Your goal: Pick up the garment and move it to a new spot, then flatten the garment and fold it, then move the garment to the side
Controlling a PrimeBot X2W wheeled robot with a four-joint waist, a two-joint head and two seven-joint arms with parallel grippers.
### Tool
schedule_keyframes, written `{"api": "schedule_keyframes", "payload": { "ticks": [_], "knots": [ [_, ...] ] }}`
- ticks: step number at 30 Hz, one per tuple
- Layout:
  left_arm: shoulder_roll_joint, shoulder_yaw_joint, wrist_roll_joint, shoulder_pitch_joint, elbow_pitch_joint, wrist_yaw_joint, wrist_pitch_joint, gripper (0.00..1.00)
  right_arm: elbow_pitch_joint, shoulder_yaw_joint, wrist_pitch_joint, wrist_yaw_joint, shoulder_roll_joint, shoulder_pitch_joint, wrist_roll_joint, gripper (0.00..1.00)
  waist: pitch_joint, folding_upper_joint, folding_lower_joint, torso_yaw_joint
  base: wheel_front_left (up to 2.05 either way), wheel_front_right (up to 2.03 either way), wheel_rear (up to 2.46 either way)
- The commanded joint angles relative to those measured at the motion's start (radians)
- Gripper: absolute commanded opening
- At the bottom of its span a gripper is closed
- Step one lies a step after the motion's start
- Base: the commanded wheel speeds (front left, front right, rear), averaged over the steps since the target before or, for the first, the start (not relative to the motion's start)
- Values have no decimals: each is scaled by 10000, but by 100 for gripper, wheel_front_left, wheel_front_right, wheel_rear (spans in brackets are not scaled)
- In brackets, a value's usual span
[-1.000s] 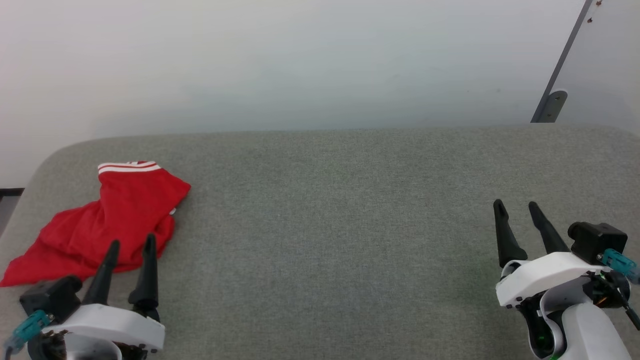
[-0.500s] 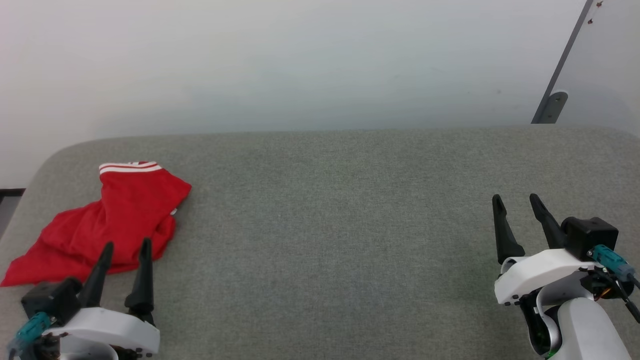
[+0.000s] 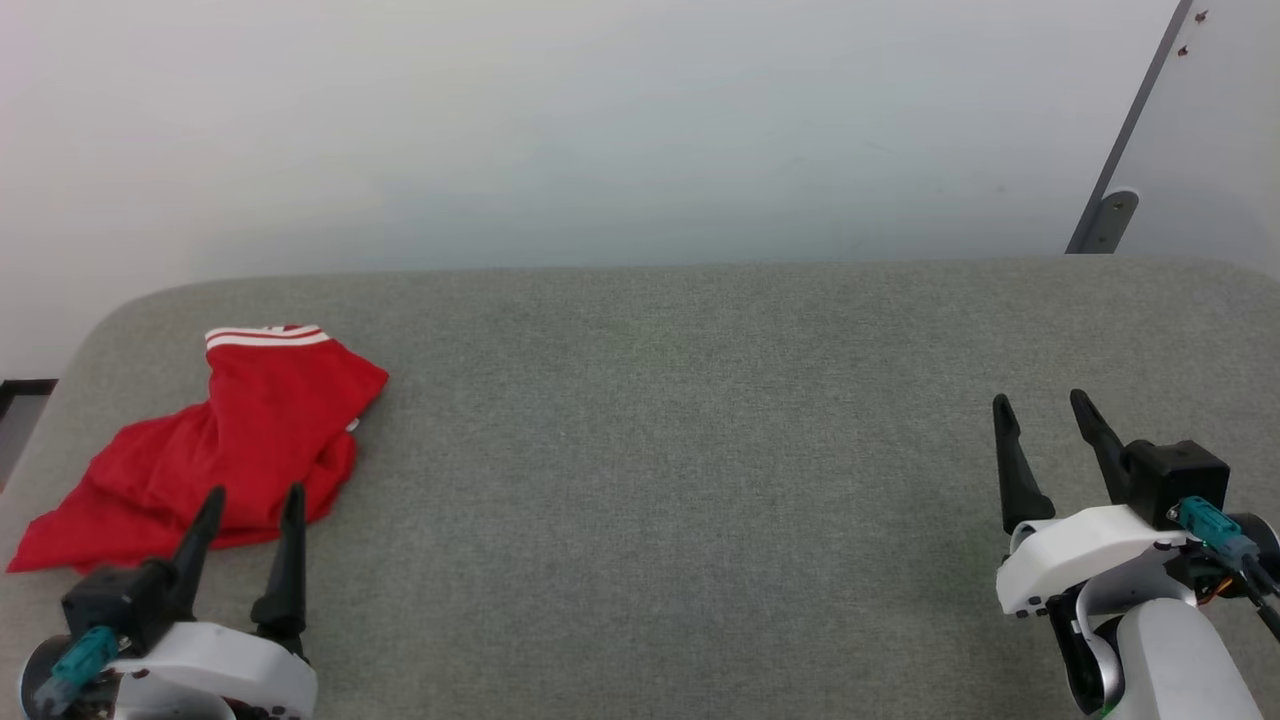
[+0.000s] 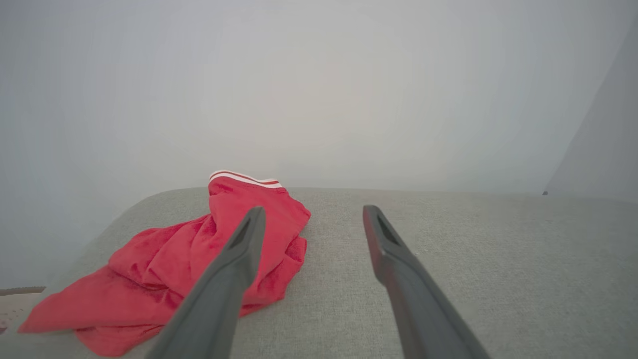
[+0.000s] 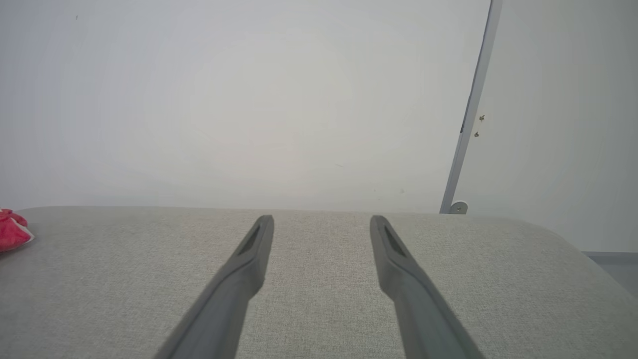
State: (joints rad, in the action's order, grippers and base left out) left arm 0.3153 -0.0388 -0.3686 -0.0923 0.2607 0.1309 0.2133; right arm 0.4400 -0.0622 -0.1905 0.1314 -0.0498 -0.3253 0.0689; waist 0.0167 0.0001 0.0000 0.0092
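Note:
The red garment [image 3: 215, 440] lies bunched at the far left of the grey fabric table [image 3: 680, 420], its red-and-white striped trim at the back end. My left gripper [image 3: 252, 496] stands open just in front of the garment's near edge, with nothing between its fingers. In the left wrist view the garment [image 4: 189, 259] spreads to the left of and behind the left finger [image 4: 234, 269], and the left gripper [image 4: 313, 213] is open. My right gripper [image 3: 1040, 405] stands open over bare table at the lower right. The right wrist view shows the right gripper [image 5: 321, 222] open and a scrap of the garment [image 5: 12, 235] at the left edge.
A pale wall [image 3: 600, 130] rises right behind the table's rounded back edge. A grey upright post with a round bracket [image 3: 1105, 215] stands at the back right. The table's left edge drops off beside the garment, with a dark strip of floor [image 3: 20, 410] beyond.
The left gripper has barely moved, still at the garment's near edge. The right gripper shifted only slightly. The garment lies as before.

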Motion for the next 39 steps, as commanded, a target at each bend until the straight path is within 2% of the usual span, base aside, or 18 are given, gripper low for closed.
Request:
{"api": "schedule_keyframes", "payload": {
  "ticks": [1, 25, 39],
  "knots": [
    [108, 21, 219, -46, -12, -3, 91, 100, 1, -64, -108, -11, -4, -227, -228, 100, 2, -1, 0, 9, 0, 0, 0],
    [574, 262, 794, -187, 452, -11, 534, 100, 311, -394, -706, -14, -8, -387, -1534, 100, 43, -1, 0, 47, 0, 0, 0],
    [589, 404, 208, -230, 749, -11, 507, 100, 242, -571, -747, -14, -6, -39, -945, 100, 56, -1, 0, 91, 0, 0, 0]
  ]
}}
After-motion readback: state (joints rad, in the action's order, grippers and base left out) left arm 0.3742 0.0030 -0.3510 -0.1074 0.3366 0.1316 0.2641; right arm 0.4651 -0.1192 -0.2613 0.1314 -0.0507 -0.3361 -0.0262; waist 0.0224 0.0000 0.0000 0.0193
